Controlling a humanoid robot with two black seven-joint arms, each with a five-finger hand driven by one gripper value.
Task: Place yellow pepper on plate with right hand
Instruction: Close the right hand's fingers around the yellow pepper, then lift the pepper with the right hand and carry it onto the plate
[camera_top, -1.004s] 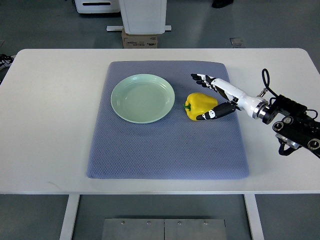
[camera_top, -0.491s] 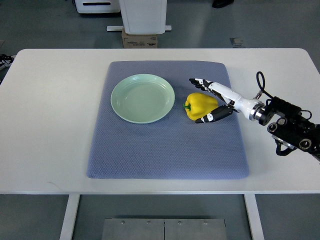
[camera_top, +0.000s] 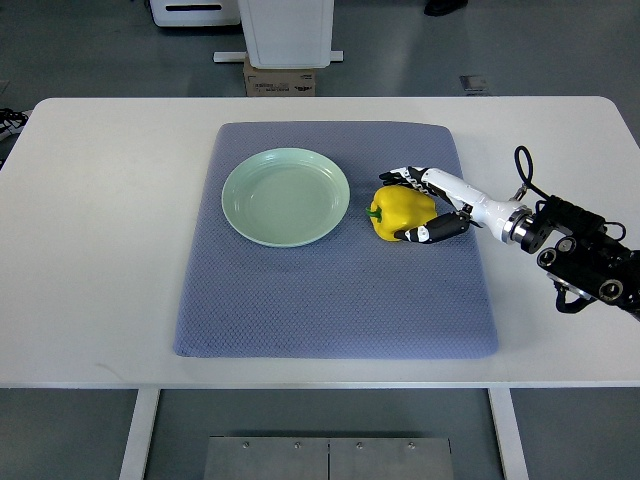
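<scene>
Gripping yellow pepper (camera_top: 400, 208) w/ right hand (camera_top: 428, 204), fingers wrapped around it. Pepper not lifted yet; plate (camera_top: 286, 196) empty.

right arm reaching in from the right edge, right hand (camera_top: 425, 205) low, fingers (camera_top: 402, 175) curled inward

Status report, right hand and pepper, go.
Right hand curled around yellow pepper, pepper on the blue mat, not lifted. Plate empty, just left of pepper. Path clear. Left arm out of view.
</scene>
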